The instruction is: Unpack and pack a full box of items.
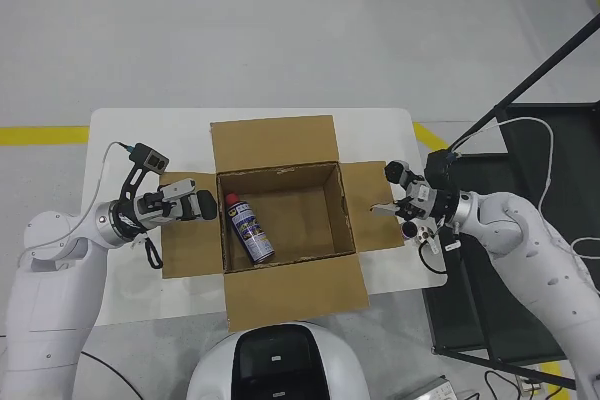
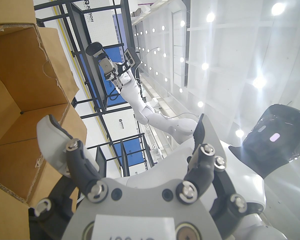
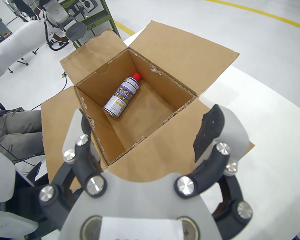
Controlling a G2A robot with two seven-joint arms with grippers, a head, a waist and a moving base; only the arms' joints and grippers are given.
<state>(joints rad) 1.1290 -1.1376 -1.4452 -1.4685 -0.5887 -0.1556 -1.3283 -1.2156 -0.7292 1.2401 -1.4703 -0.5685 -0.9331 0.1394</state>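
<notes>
Cardboard box (image 1: pixel 280 150) sits mid-table, all four flaps folded out flat. The 12 and 6 o'clock flaps are wide; the 3 and 9 o'clock flaps are narrower. Torn, ragged rim along the inner walls.

One spray can (image 1: pixel 250 228) lies on its side on the box floor, tight against the 9 o'clock wall, with its red cap pointing toward 11. Bare cardboard floor shows from the can across to the 3 o'clock wall.

Left gripper (image 1: pixel 206 200) hangs over the 9 o'clock flap, just beside the box rim, fingers spread and holding nothing. Right gripper (image 1: pixel 385 192) hangs over the outer edge of the 3 o'clock flap, well apart from the rim, jaws wide and holding nothing.

White table (image 1: pixel 150 130) shows beyond the flaps at 12, 9 and 3 o'clock. A black metal rack (image 1: pixel 540 150) stands just beside the table at 3 o'clock, close behind the right arm.
</notes>
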